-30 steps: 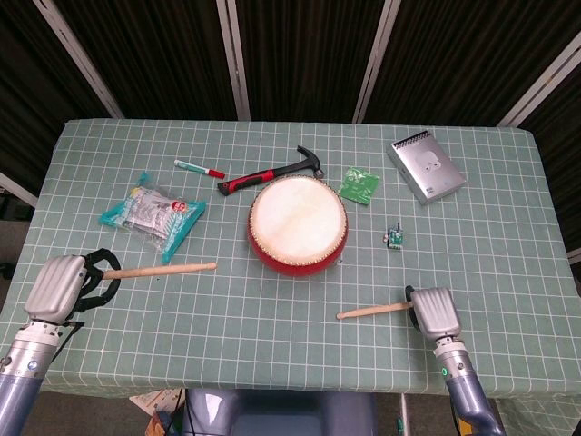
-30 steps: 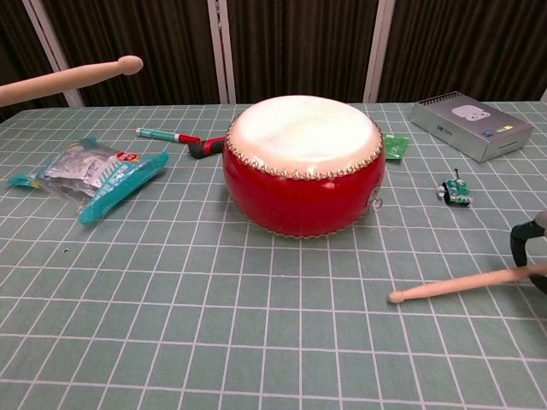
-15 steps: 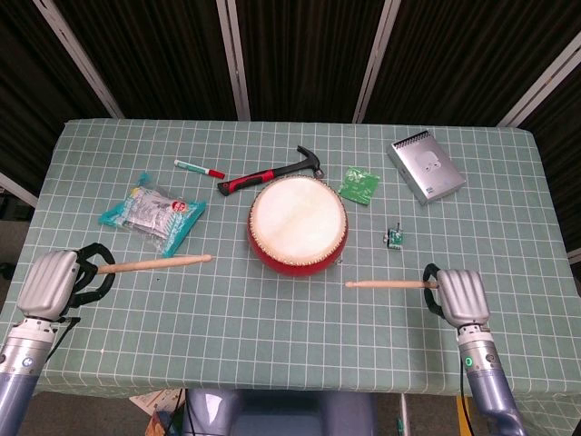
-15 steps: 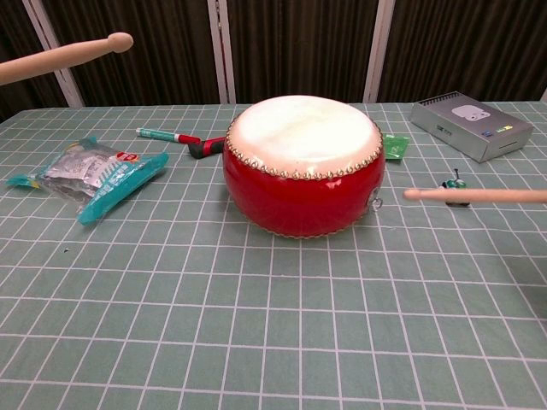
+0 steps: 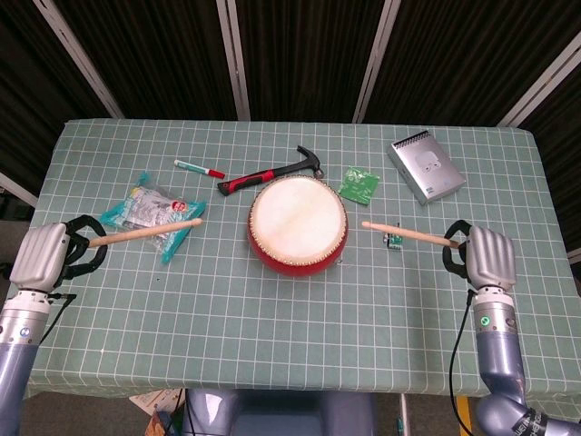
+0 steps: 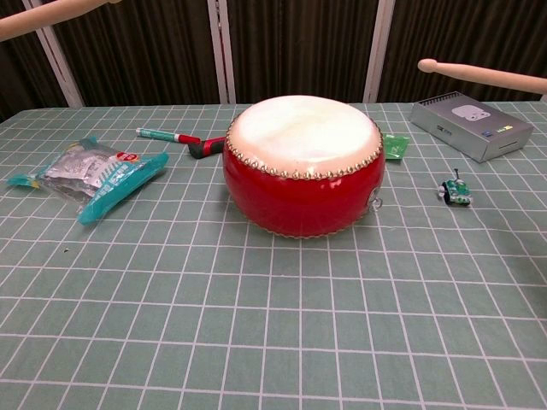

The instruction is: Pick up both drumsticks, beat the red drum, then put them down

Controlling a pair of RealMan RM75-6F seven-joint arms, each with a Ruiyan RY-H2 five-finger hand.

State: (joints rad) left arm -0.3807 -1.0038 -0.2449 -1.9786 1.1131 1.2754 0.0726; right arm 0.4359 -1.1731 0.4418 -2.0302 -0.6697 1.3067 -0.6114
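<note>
Drum sitting mid-table between hands. Left hand gripping left stick, right hand gripping right stick; both tips pointing inward, hanging short of drumhead.

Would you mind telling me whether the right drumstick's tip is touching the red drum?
Apart. In the chest view the right drumstick hangs in the air above and to the side of the red drum, with dark background showing between them.

A robot lab: checked tablecloth, dark curtain backdrop, scattered test props.
</note>
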